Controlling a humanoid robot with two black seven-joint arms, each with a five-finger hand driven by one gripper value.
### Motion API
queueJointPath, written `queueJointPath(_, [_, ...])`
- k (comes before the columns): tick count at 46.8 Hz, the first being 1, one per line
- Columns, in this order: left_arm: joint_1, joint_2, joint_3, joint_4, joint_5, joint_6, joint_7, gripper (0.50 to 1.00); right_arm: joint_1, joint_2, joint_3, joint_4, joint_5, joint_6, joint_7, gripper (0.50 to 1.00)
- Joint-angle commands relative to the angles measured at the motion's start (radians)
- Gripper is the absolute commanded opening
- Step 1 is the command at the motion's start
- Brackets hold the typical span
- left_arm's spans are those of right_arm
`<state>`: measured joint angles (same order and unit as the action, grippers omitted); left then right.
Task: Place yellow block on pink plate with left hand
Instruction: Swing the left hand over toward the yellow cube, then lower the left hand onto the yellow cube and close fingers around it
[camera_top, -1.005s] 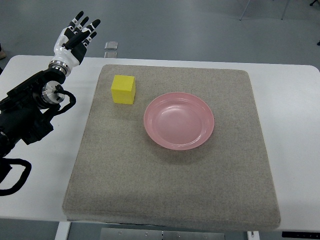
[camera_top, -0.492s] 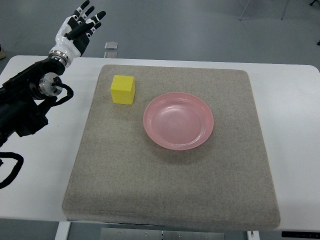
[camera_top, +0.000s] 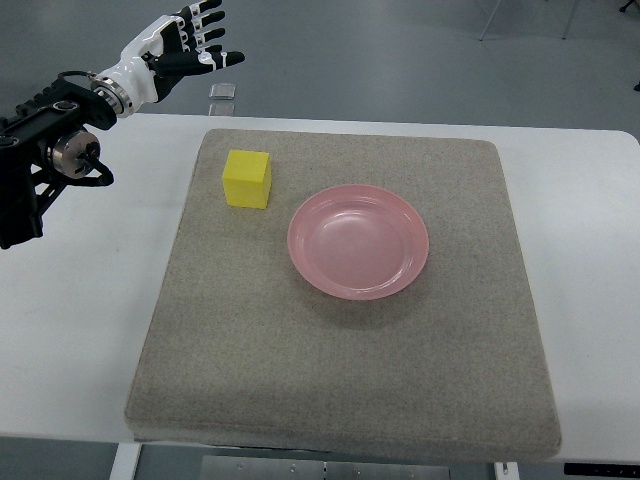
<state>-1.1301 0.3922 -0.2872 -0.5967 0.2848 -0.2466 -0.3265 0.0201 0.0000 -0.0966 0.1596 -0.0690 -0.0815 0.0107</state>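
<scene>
Item one: a small yellow cube-shaped block (camera_top: 246, 178), which we record resting on the far left part of a square grey felt-like mat (camera_top: 340, 350). It is untouched and upright.

Item two: a shallow round pink plastic plate (camera_top: 358, 241), near the middle of the mat, just to the right of the block and a little nearer to us, apart from it. We see nothing in it.

Item three: our left hand (camera_top: 185, 45), white and black with jointed fingers, held in the air beyond the far left corner of the white tabletop (camera_top: 80, 300). Its fingers are spread wide and point toward the right; it holds nothing. The dark arm enters from the picture's left edge. The right arm does not show.

Item four: a small clear object (camera_top: 223, 91) at the far edge of the tabletop, too small for us to identify.

Status of the task: we judge it barely begun. No grasp is made; reaching, closing on the block, lifting, carrying and releasing over the plate all remain.

Change against the earlier frames: the left hand has risen and swung from pointing up and away to pointing rightward, and the arm has pulled toward the upper left. Block and plate have not moved.
</scene>
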Motion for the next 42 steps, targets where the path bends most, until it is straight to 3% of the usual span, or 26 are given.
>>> queueJointPath(1, [-0.025, 0.02, 0.065, -0.035, 0.057, 0.0, 0.0, 0.984, 0.0, 0.0, 0.0, 0.0, 0.0, 0.0, 0.0, 0.924])
queueJointPath(13, [-0.073, 0.063, 0.192, -0.078, 0.241, -0.046, -0.002, 0.986, 0.0, 0.0, 0.0, 0.0, 0.0, 0.0, 0.0, 0.924])
queueJointPath(42, [-0.125, 0.085, 0.191, -0.084, 0.924, -0.086, -0.02, 0.964, 0.0, 0.0, 0.0, 0.0, 0.0, 0.0, 0.0, 0.924])
